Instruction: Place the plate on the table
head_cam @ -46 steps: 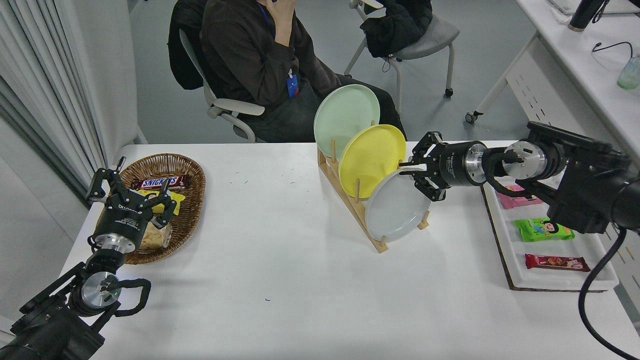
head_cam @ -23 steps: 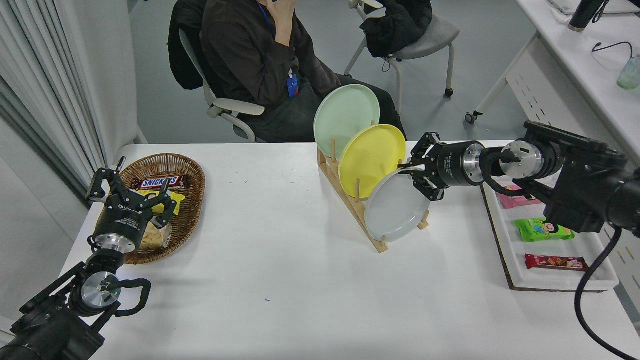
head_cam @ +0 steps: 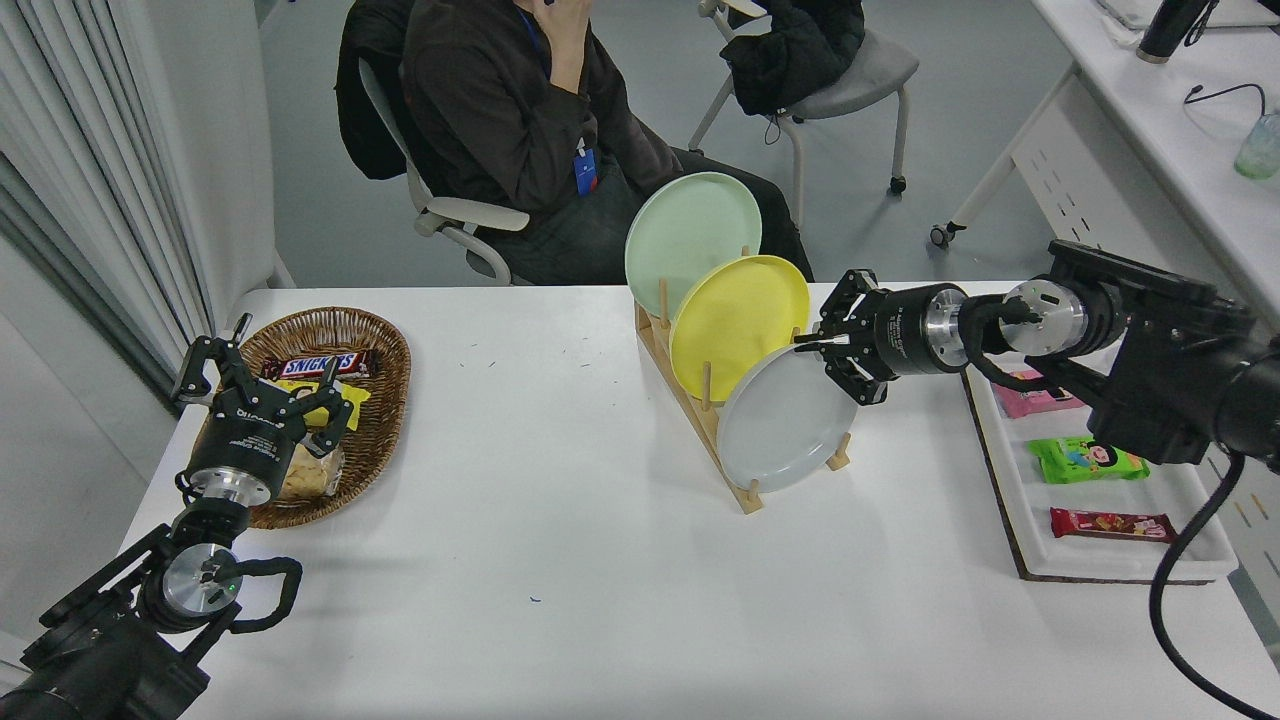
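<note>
The pale grey plate (head_cam: 783, 420) stands on edge in the front slot of a wooden rack (head_cam: 746, 492) on the white table (head_cam: 560, 580). Behind it in the same rack are a yellow plate (head_cam: 735, 325) and a mint-green plate (head_cam: 690, 235). My right gripper (head_cam: 822, 343) reaches in from the right and is shut on the grey plate's upper right rim. My left gripper (head_cam: 265, 385) is parked at the lower left, open, over a wicker basket.
The wicker basket (head_cam: 385, 345) with snacks sits at the left. A white tray (head_cam: 1010, 480) holding snack packets lies along the right edge under my right arm. A person (head_cam: 520, 110) sits at the far side behind the rack.
The right gripper has closed its fingers onto the grey plate's rim. The rack and its three plates have shifted a little to the left. The left arm has not moved.
</note>
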Robot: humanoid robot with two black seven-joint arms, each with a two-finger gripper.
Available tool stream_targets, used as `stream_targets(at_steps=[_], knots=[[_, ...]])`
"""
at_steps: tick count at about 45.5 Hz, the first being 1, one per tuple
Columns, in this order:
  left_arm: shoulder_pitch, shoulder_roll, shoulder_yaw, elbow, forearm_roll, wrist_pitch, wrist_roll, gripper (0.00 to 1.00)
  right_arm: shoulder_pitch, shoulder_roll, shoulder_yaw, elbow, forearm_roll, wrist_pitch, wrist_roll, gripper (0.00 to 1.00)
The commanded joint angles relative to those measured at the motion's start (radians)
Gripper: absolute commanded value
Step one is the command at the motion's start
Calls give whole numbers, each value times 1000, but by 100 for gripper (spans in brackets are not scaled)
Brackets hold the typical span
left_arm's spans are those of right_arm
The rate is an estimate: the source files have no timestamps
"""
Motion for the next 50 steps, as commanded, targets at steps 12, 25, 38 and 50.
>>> stream_targets(at_steps=[12,25,38,50], knots=[[0,0,-1,0,0,0,1,98,67,-55,47,5,-1,18,-58,0],[0,0,-1,0,0,0,-1,98,124,-61,82,8,7,33,-85,0],[0,0,-1,0,0,0,-1,98,196,-85,84,66,16,31,-110,0],[0,0,-1,0,0,0,1,98,260,-139,102,139,23,27,-113,0]])
